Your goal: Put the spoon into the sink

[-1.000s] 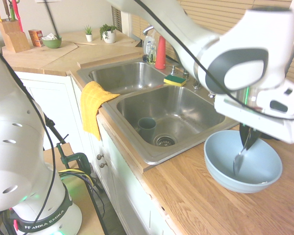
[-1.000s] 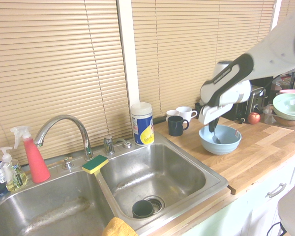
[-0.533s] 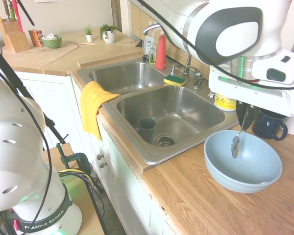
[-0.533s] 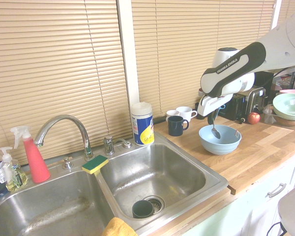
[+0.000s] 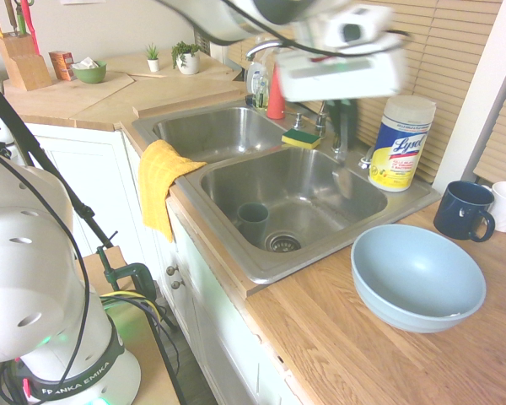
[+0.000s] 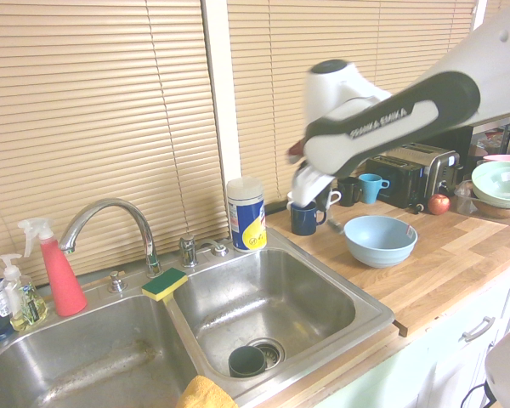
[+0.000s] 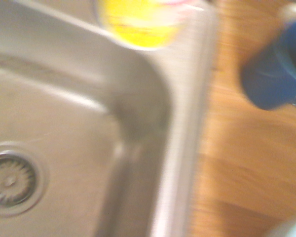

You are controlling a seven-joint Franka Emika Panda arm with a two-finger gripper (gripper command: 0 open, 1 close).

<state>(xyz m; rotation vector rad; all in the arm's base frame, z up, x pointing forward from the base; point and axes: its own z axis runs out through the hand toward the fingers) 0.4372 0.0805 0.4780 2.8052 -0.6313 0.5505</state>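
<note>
Steel sink (image 5: pixel 304 181) (image 6: pixel 272 297) lies under the gripper (image 5: pixel 344 156) (image 6: pixel 304 197), which hangs above the basin's back corner, beside the wipes tub (image 5: pixel 402 143) (image 6: pixel 246 212). Heavy motion blur on the gripper, but its fingers are pressed together. The spoon (image 5: pixel 344 181) is only a faint grey smear just below the fingertips, above the sink floor and clear of it; contact with the fingers is not readable. The drain (image 5: pixel 282 243) (image 6: pixel 268 348) and a dark cup (image 5: pixel 253 215) (image 6: pixel 246 361) sit well below the gripper, toward the counter's front edge. A navy mug (image 5: pixel 462 211) (image 6: pixel 304 218) stands on the wood counter near the gripper, beyond the tub. A blue bowl (image 5: pixel 417 274) (image 6: pixel 380 240) sits further off on the same side. Wrist view, blurred: sink corner (image 7: pixel 64 123), drain (image 7: pixel 10 180), tub's yellow label (image 7: pixel 138 19), mug (image 7: pixel 276 74).
</note>
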